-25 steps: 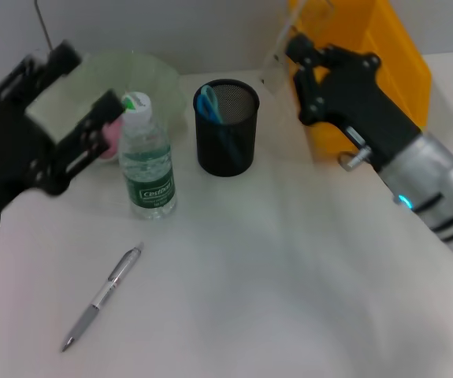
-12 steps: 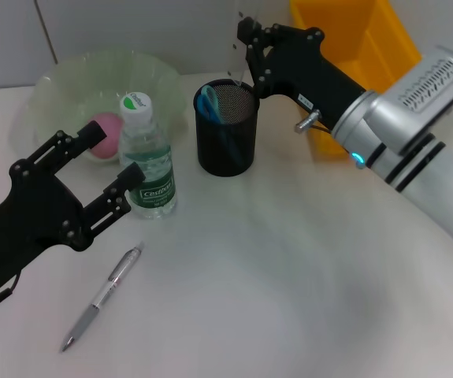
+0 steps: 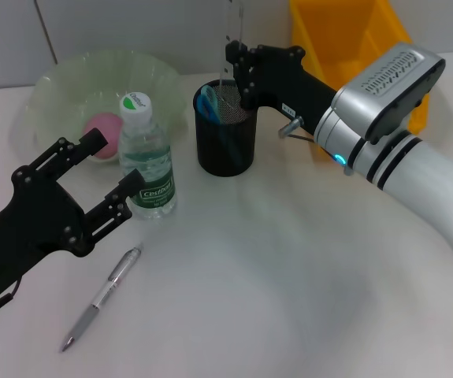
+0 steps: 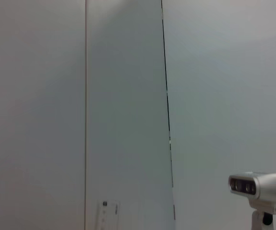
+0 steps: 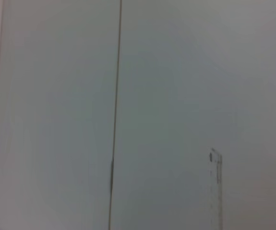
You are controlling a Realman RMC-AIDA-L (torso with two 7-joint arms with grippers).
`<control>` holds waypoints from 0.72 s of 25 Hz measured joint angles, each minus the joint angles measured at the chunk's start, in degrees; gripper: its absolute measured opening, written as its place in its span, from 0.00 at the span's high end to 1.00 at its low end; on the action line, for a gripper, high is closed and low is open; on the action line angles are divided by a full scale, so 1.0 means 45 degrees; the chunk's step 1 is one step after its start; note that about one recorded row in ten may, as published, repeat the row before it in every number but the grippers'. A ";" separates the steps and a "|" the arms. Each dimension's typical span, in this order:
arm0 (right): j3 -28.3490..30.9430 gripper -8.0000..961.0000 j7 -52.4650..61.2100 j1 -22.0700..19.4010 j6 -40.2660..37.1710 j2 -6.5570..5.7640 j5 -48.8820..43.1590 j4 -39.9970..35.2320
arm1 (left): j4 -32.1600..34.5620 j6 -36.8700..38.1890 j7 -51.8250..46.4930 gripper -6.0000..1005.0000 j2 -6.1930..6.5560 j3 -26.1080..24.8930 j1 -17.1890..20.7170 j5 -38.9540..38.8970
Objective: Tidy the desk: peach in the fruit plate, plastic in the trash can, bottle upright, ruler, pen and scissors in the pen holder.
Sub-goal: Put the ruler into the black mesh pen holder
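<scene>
right gripper (image 3: 238,67) clamps a clear ruler (image 3: 233,24) upright over the mesh pen holder (image 3: 225,130), where scissors (image 3: 208,101) sit. peach (image 3: 102,131) lies in the fruit plate (image 3: 61,79); bottle (image 3: 146,157) stands. pen (image 3: 102,297) remains on the desk, left gripper (image 3: 92,177) spread wide nearby.

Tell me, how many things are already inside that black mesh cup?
1 for sure: blue-handled scissors stand inside the pen holder. The right gripper holds a clear ruler above its rim, not yet in. The mesh may hide more.
</scene>
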 joint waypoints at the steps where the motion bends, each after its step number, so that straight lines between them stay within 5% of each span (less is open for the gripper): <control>1: 0.0004 0.90 0.0001 -0.0001 0.0112 -0.0001 0.0002 0.0005 | -0.0001 0.0000 0.0001 0.31 0.0001 0.0003 0.0000 0.0001; 18: 0.0295 0.83 0.0035 -0.0285 0.0675 -0.0012 0.0018 0.0235 | -0.0014 -0.0018 -0.0003 0.31 0.0004 0.0020 -0.0020 0.0007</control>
